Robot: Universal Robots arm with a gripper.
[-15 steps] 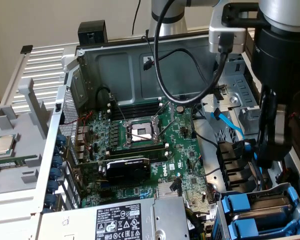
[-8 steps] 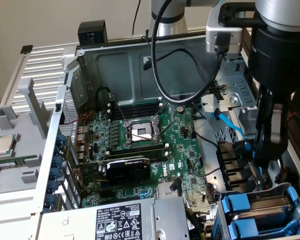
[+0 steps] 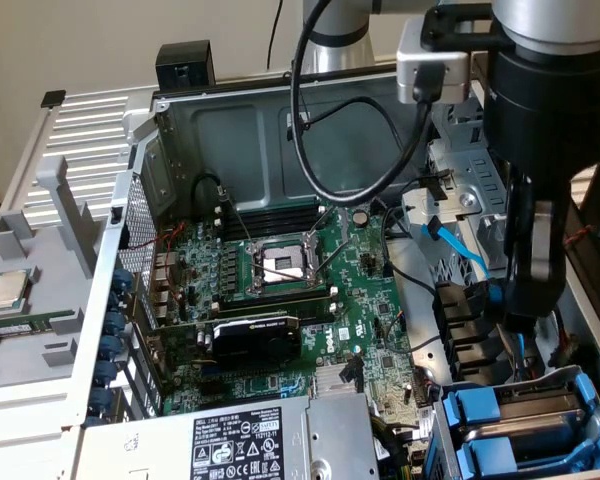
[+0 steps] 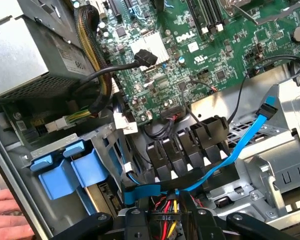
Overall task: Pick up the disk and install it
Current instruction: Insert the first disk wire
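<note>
Drive bay [image 3: 445, 445] nearest, at five o'clock in the exterior view: two blue carrier handles [image 3: 475, 410], counted, and the disk [image 3: 538, 425] looks seated behind them, edge-on. One hand [image 4: 7, 220] rests at the case edge beside the bay, steadying it, I'd judge. Beyond, at three o'clock, one gripper [image 3: 520, 310] hangs close over the bay. Apart or together, I can't tell. Farthest back, one motherboard [image 3: 280, 290].

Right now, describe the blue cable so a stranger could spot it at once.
Find the open computer case and its green circuit board. On the exterior view's right of the board, a flat cable crosses the metal frame. It alone is bright blue; neighbouring wires are black.
</note>
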